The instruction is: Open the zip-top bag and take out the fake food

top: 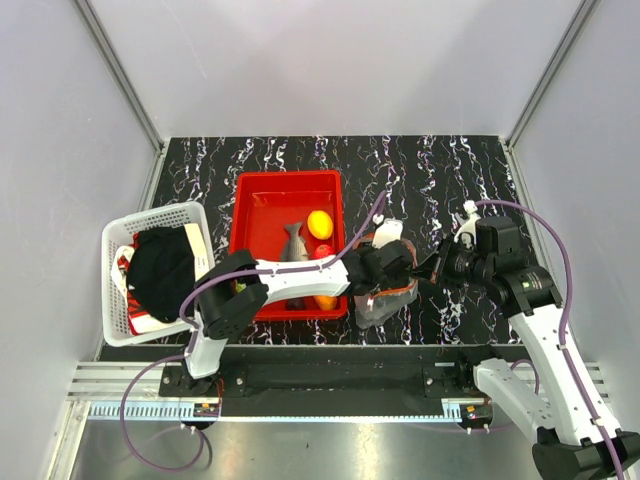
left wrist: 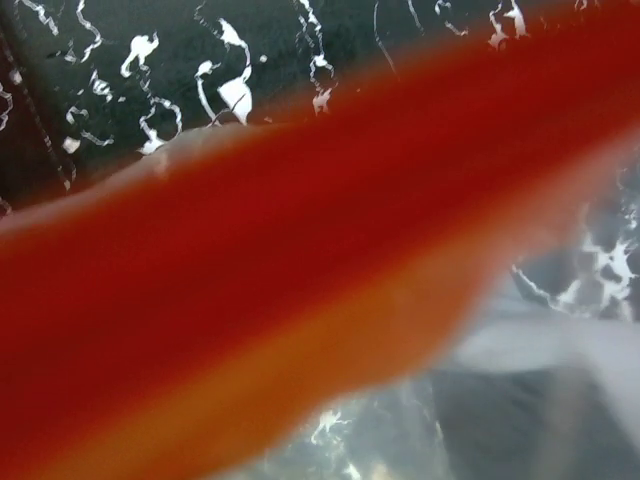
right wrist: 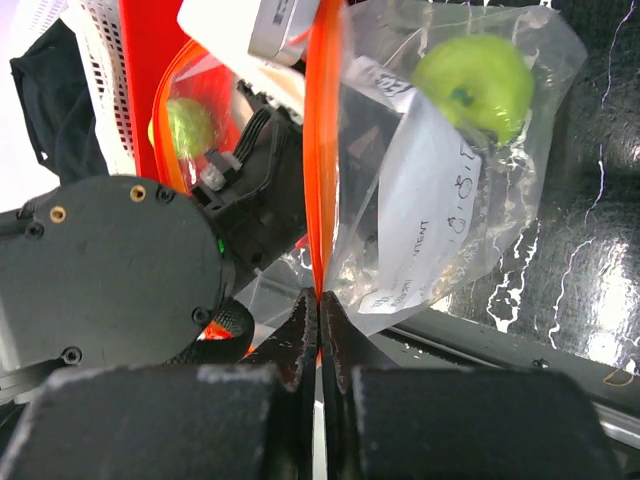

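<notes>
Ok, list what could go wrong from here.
The right hand pinches only the thin zip strip; a tug could slip it free. The green fruit sits in a corner of the bag away from the strip, so the left hand may crumple plastic instead of reaching it. The left wrist view is mostly blurred strip.

Over the red tray (top: 285,177), the left arm (top: 300,275) in the way; far tabletop (top: 430,165) seemingly free

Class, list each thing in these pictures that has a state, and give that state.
zip-top bag: mouth parted, green fruit inside.
right gripper: shut on the bag's zip strip.
left gripper: at the bag's mouth; jaws unclear.
red tray: holds fish, yellow fruit.
</notes>
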Controlling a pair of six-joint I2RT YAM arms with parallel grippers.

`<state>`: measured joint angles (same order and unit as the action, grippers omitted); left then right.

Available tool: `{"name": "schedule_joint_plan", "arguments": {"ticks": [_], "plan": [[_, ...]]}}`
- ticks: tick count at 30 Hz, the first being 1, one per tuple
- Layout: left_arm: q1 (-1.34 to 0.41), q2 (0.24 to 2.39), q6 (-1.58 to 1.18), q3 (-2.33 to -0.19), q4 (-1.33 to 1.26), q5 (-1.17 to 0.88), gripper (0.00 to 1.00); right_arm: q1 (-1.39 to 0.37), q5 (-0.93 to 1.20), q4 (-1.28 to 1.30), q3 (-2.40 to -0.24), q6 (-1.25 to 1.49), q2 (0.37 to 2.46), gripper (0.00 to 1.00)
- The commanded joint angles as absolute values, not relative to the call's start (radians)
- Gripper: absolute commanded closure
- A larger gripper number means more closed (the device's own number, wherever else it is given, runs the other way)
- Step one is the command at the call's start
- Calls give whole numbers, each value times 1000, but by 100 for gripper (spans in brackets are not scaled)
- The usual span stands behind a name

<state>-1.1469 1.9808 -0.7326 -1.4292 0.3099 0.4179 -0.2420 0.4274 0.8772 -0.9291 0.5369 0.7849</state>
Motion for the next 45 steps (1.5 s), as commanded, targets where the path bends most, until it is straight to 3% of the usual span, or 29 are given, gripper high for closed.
{"name": "schedule_joint_plan", "arguments": {"ticks": [1,10,19,22,26,30,36,39,40,42,43,45], "plan": [[-1129,2019,-722,-1491,261,365,15,-242,426,845,-957,512,792,100],[-1111,2057,-684,-1532,227,385,8,-244,414,824,-953,495,813,100],[-1092,2112,-603,-1525,57,387,18,-242,368,801,-957,465,847,100],[-1080,2111,-581,-1497,3,387,29,-244,350,789,-957,454,862,100],[-1074,2100,-529,-1467,-83,383,56,-244,342,775,-946,446,885,100],[-1075,2071,-499,-1447,-81,380,74,-244,310,775,-948,440,891,100],[-1084,1904,-557,-1267,-133,354,85,-244,449,801,-980,417,868,100],[-1109,1800,-609,-1178,-150,312,83,-244,587,802,-965,367,792,100],[-1135,1775,-617,-1143,-155,307,65,-244,615,811,-960,358,758,100],[-1170,1718,-636,-1124,-137,337,40,-244,640,828,-951,356,658,100],[-1189,1714,-653,-1126,-114,345,31,-242,624,831,-947,376,634,100],[-1192,1721,-713,-1141,-45,350,25,-244,557,831,-927,403,618,100]]}}
